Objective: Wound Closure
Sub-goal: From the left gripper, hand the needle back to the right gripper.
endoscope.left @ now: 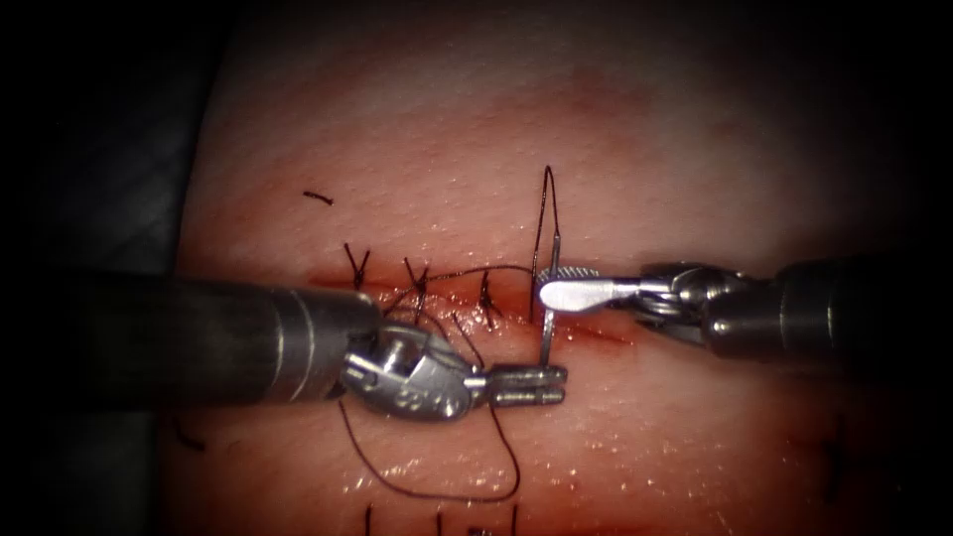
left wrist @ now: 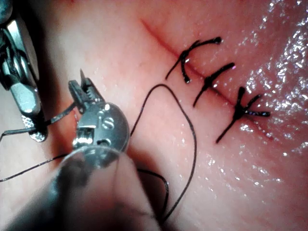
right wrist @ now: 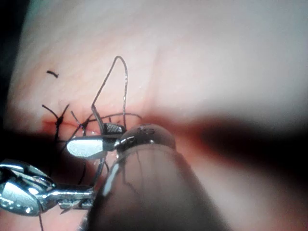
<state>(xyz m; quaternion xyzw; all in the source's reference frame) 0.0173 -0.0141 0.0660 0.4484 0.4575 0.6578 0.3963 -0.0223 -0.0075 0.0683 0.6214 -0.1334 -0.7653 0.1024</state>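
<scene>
The curved needle (endoscope.left: 548, 337) stands nearly upright over the cut (endoscope.left: 596, 333), just right of the three tied stitches (endoscope.left: 417, 278). My left tool (endoscope.left: 558, 386) comes in from the left on the near side and is shut on the needle's lower end. My right tool (endoscope.left: 547, 285) reaches in from the right with its jaws open, the needle's upper part passing between them. Dark thread (endoscope.left: 547, 199) rises from the needle's far end in a tall loop. I see no part of the needle in the tissue. The left wrist view shows the left tool (left wrist: 84, 78) and the needle (left wrist: 60, 114).
A long slack loop of thread (endoscope.left: 496, 467) lies on the near tissue under the left tool and also (left wrist: 190, 139) beside the stitches (left wrist: 209, 82). A short cut end of thread (endoscope.left: 318, 198) rests on the far left tissue. More thread ends stick up at the near edge.
</scene>
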